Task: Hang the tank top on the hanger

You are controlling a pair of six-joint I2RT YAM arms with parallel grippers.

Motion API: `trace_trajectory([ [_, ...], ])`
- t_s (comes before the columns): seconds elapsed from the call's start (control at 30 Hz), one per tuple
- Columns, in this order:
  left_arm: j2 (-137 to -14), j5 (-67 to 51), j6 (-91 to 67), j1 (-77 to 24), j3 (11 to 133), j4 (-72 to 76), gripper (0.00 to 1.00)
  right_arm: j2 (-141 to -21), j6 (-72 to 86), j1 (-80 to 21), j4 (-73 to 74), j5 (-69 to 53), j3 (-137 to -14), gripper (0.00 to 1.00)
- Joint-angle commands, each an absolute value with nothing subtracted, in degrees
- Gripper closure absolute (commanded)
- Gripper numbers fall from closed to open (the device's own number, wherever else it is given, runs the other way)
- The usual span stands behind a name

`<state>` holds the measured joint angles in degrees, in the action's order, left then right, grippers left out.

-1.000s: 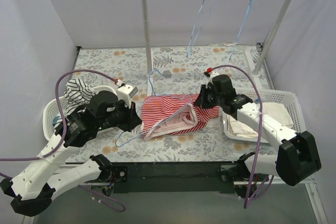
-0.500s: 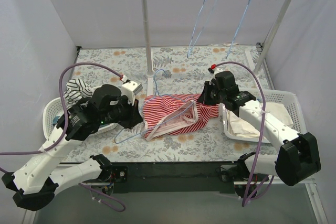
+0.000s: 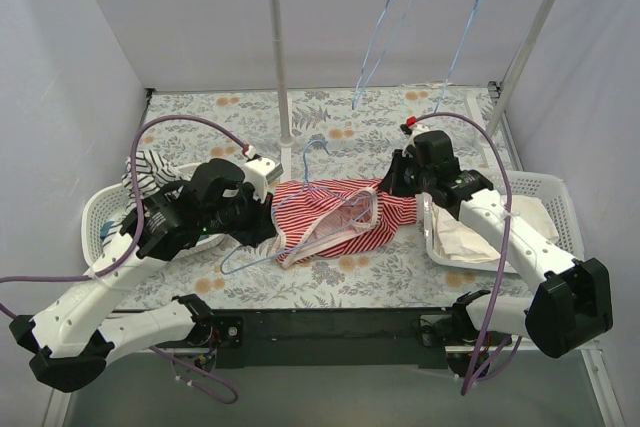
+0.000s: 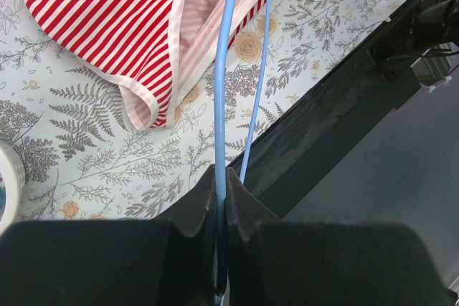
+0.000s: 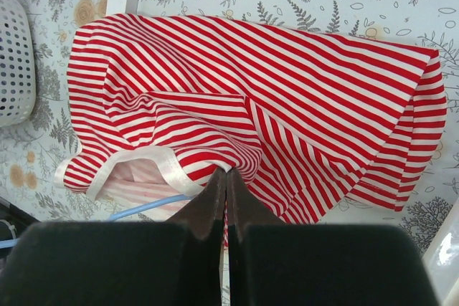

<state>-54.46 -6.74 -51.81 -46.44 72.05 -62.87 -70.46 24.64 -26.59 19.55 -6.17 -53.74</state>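
Left wrist view shows the left gripper (image 4: 221, 178) pinching the hanger (image 4: 223, 69); right wrist view shows the right gripper (image 5: 226, 175) pinching the tank top (image 5: 308, 98). It lies ahead of both.

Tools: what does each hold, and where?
Left tool: thin light-blue wire hanger, on a straight side. Right tool: red-and-white striped tank top, at a fold near its trim.

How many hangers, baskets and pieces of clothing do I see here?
Blue hangers: 3, the table hanger and two rail hangers.
White baskets: 2.
Clothes: 3, red-striped top, black-striped garment, cream cloth.
Total: 8.
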Motion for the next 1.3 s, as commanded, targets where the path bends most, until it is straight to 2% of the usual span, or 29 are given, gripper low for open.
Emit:
trace_trajectory([
  [0.0,-54.14,-6.59,-51.15,-46.85,73.92,-63.02,1.00,-68.38,24.08,-26.28,19.34,-7.12,-56.87,0.99],
  [0.5,-53.53,-10.11,-51.68,-47.55,68.13,-56.17,1.00,-67.24,24.26,-26.28,20.30,-12.13,-58.62,0.98],
  [0.83,-51.24,-7.82,-54.05,-47.55,63.02,-51.33,1.00,-63.02,24.52,-26.37,22.24,-11.78,-60.29,0.95],
  [1.0,-48.09,-12.03,-54.40,-47.55,60.56,-45.45,1.00,-63.37,24.52,-26.37,22.24,-13.71,-60.38,0.94],
  [1.1,-47.02,-12.83,-55.02,-47.55,57.58,-40.00,1.00,-63.90,24.35,-26.37,22.24,-14.68,-60.29,0.90],
  [1.2,-47.28,-13.18,-55.46,-47.46,54.86,-36.40,1.00,-63.46,23.91,-26.46,22.24,-15.47,-60.38,0.79],
  [1.23,-47.63,-13.44,-56.07,-47.55,54.23,-35.43,1.00,-63.11,23.82,-26.54,22.32,-15.47,-60.38,0.70],
  [1.27,-47.81,-13.53,-56.42,-47.64,53.71,-33.42,1.00,-62.58,23.56,-26.54,22.41,-15.56,-60.47,0.67],
])
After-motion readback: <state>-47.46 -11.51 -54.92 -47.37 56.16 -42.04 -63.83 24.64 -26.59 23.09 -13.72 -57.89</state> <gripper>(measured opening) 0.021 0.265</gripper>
